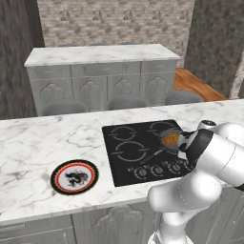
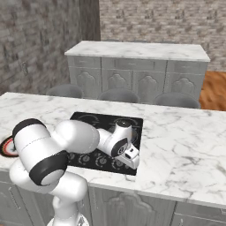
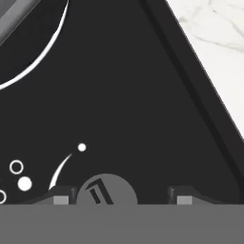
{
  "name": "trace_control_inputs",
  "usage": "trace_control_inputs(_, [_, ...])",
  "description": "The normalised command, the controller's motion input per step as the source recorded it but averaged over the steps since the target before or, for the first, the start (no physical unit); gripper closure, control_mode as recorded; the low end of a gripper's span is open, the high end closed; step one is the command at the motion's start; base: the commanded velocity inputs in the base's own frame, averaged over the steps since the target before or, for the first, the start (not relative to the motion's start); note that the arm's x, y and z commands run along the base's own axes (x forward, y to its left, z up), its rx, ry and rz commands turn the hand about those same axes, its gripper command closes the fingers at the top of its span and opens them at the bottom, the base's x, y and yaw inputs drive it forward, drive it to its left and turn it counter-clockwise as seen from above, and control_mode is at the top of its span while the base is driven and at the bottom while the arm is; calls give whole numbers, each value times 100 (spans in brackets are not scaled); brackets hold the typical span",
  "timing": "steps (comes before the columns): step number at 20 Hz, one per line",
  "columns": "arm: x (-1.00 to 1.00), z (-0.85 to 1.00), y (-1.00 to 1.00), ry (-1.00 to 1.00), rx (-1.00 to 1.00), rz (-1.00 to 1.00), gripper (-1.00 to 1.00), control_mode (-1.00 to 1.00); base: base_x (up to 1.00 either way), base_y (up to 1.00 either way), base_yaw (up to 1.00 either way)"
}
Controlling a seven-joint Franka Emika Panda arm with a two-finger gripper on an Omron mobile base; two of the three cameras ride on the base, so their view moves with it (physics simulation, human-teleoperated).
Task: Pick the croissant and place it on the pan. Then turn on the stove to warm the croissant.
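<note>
My gripper [image 3: 116,198], jaws parted around a stove [image 1: 125,152] knob [image 3: 106,189], grasps nothing; croissant [image 1: 170,139] rests in pan [image 1: 162,130].

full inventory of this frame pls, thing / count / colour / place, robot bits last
stove: 1, black glass with white burner rings, set into the near counter
knobs: row along the stove's front edge, dark grey; one sits between the fingertips in the hand view
pan: 1, dark grey, on the stove's right front burner, partly hidden by the arm
croissant: 1, golden brown, in the pan
plate: 1, white with black print and black-red rim, on the counter left of the stove
counter: 1, white marble, near
island: 1, grey cabinets with marble top, behind
stools: 3, grey, between counter and island
gripper: 1, dark fingertips, low over the stove's front edge, jaws apart either side of a knob
</note>
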Motion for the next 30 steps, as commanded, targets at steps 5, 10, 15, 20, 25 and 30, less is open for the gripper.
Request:
trace_control_inputs(5, [0,-1,13,1,-12,0,100,-100,0,0,0])
trace_control_inputs(10, [0,0,15,2,-17,0,100,-100,0,0,0])
trace_control_inputs(15, [0,0,0,0,-1,0,100,-100,0,0,0])
trace_control_inputs(20, [1,-2,0,0,0,9,100,-100,0,0,0])
trace_control_inputs(25, [7,-4,0,0,0,19,100,-100,0,0,0])
trace_control_inputs(30, [16,-10,0,0,0,31,100,-100,0,0,0])
